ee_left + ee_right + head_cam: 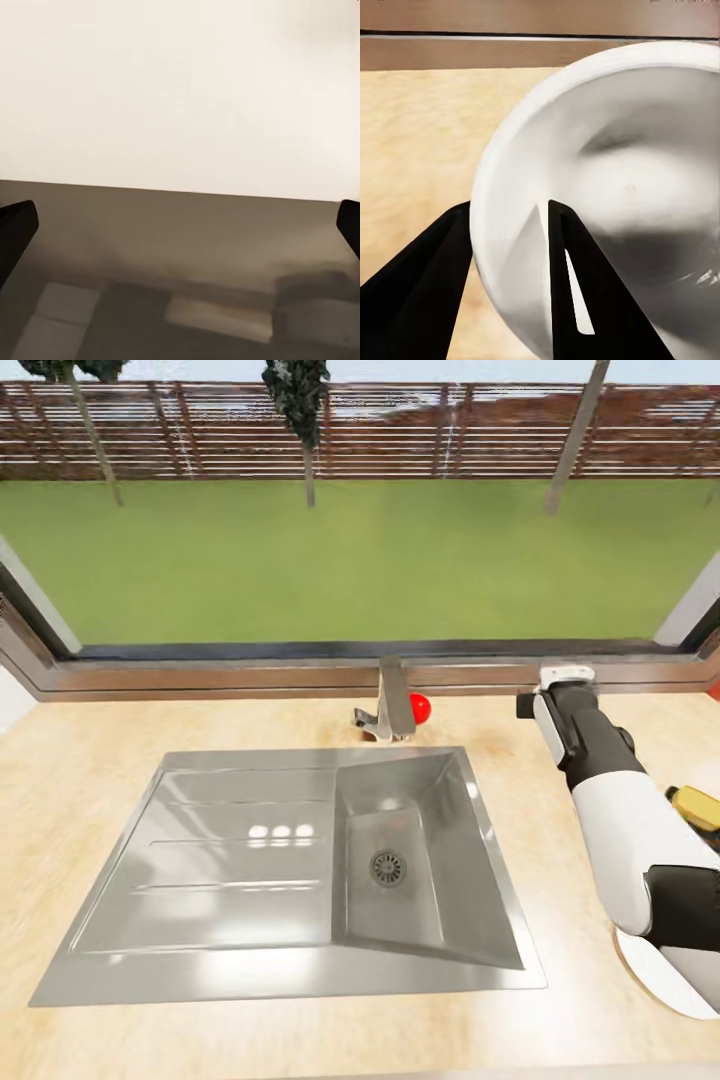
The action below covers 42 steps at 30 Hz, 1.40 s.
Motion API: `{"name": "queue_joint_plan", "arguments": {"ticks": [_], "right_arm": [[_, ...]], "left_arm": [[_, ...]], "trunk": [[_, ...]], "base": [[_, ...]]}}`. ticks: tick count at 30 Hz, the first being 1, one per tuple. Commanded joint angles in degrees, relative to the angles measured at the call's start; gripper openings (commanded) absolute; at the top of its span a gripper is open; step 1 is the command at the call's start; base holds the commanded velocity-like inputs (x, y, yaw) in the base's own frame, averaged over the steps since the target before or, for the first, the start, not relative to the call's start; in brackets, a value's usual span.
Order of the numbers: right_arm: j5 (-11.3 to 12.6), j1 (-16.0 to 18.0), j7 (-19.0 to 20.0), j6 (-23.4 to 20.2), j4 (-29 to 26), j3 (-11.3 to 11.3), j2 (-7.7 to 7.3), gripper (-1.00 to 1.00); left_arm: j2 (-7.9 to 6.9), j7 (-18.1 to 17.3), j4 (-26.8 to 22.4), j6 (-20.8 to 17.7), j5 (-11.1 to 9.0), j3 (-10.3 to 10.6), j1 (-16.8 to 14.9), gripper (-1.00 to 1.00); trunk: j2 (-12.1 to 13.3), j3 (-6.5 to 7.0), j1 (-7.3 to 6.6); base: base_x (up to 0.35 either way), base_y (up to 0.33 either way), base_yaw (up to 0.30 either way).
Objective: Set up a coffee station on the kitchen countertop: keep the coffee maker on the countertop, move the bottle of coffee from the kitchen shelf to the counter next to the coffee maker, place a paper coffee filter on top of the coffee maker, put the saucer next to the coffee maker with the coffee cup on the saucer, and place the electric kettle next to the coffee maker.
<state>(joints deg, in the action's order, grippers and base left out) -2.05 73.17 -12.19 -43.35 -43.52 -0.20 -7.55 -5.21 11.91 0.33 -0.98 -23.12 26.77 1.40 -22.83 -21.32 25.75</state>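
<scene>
The left gripper (180, 225) shows only as two dark fingertips at the frame's edges, spread wide apart over a blurred grey-beige surface. On the light beige kitchen countertop (80, 790) lies the inset steel sink (300, 860). The right gripper (510, 247) pinches the rim of the white coffee cup (615, 172), one finger inside, one outside. The cup's handle is hidden. The flat white saucer (655, 975) is half covered by the right arm.

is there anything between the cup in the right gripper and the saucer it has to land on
A yellow-topped object on the countertop lies between them. The right gripper pinches the coffee cup by its rim over bare counter. In the head view the saucer lies nearer the robot, partly covered by the right arm itself.
</scene>
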Motion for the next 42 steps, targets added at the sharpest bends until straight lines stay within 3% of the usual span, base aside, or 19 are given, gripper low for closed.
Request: {"name": "queue_joint_plan", "arguments": {"ticks": [1, 7, 13, 15, 17, 20, 24, 31, 42], "right_arm": [[-0.24, -1.18, 0.02, 0.61, -1.45, 0.0, 0.03, -1.0], [-0.13, -8.83, -0.02, 3.14, -13.66, -0.04, 0.08, -1.0], [-0.04, -24.04, -0.03, 3.47, -35.6, 0.02, 0.29, -1.0], [0.02, -31.73, -0.01, 3.6, -42.09, 0.02, 1.5, -1.0], [0.04, -32.98, 0.03, 3.74, -42.68, 0.02, 2.36, -1.0], [0.07, -35.68, 0.06, 6.29, -43.04, 0.12, 5.19, -1.0], [0.03, -36.85, 0.06, 10.24, -43.14, 0.47, 6.73, -1.0], [0.02, -38.04, 0.06, 12.34, -43.09, 1.08, 7.25, -1.0], [0.02, -38.6, -0.03, 12.5, -43.05, 8.0, 7.31, -1.0]], "left_arm": [[-0.03, 0.19, -0.07, -0.14, -0.44, 0.55, 0.01, 1.0], [-0.06, 0.14, -0.07, -0.17, -0.44, 0.61, 0.01, 1.0], [-0.02, 0.13, -0.31, 0.0, -0.44, 0.74, 0.01, 1.0], [0.09, 0.13, -0.63, 0.06, -0.44, 0.8, 0.01, 1.0], [0.17, 0.13, -0.73, 0.08, -0.44, 0.77, -0.02, 1.0], [0.27, 0.13, -0.91, 0.15, -0.48, 0.74, -0.23, 1.0], [0.29, 0.13, -0.94, 0.2, -0.52, 0.69, -0.38, 1.0], [0.23, 0.2, -0.95, 2.05, -0.53, 0.6, -0.46, 1.0], [0.31, 0.22, -2.38, 2.64, -0.66, 0.41, -0.55, 1.0]], "trunk": [[-0.09, 0.02, 0.03], [-0.09, 0.56, 0.03], [-0.09, 1.09, 0.03], [-0.09, 1.27, 0.03], [-0.09, 1.45, 0.03], [-0.09, 1.72, 0.03], [-0.09, 2.08, 0.03], [-0.09, 2.71, 0.03], [-0.09, 3.69, 0.03]], "base": [[0.0, 0.0, 0.0], [0.0, 0.0, 0.0], [0.0, 0.0, 0.0], [0.0, 0.0, 0.0], [0.0, 0.0, 0.0], [0.0, 0.0, 0.0], [0.0, 0.0, 0.0], [0.0, 0.0, 0.0], [0.0, 0.0, 0.0]]}}
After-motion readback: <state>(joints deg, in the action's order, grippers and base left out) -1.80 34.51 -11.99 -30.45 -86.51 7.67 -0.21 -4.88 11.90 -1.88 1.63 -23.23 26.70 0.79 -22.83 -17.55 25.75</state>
